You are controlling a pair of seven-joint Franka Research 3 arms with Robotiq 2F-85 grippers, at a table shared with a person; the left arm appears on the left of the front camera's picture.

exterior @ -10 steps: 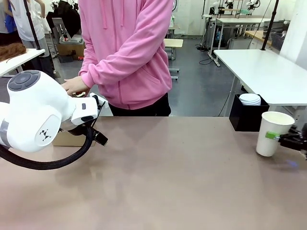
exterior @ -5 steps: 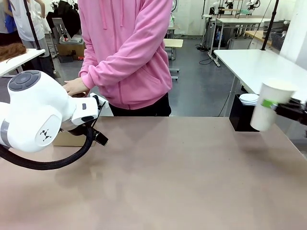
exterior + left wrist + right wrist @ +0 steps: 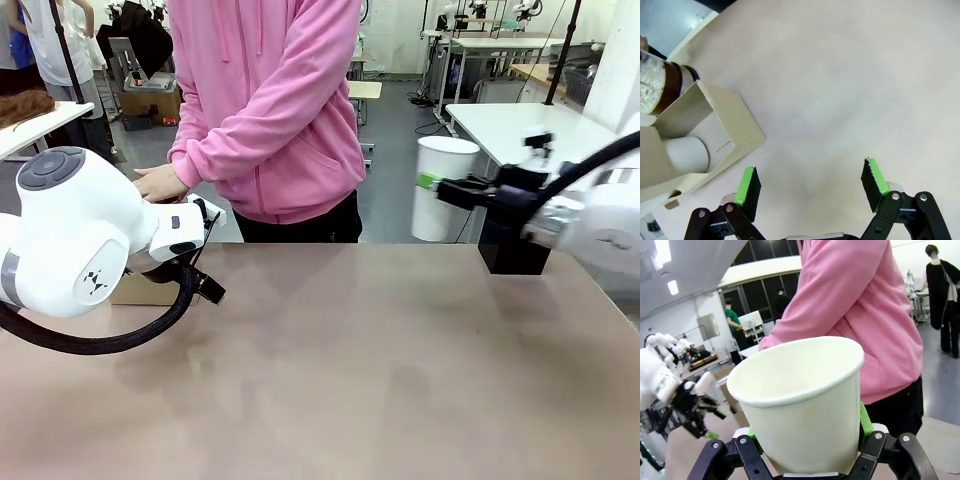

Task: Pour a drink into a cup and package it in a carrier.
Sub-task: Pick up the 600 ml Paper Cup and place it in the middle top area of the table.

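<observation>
Right gripper pinches upright white paper cup aloft above table. Left gripper spread over table; carrier just beside one fingertip

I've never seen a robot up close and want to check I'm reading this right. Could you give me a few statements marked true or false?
The right claw grips a white paper cup. True.
The cup stands on the table. False: it is held in the air.
The left claw is open, holding nothing. True.
The cardboard carrier is beside the right claw. False: it lies by the left claw.
</observation>
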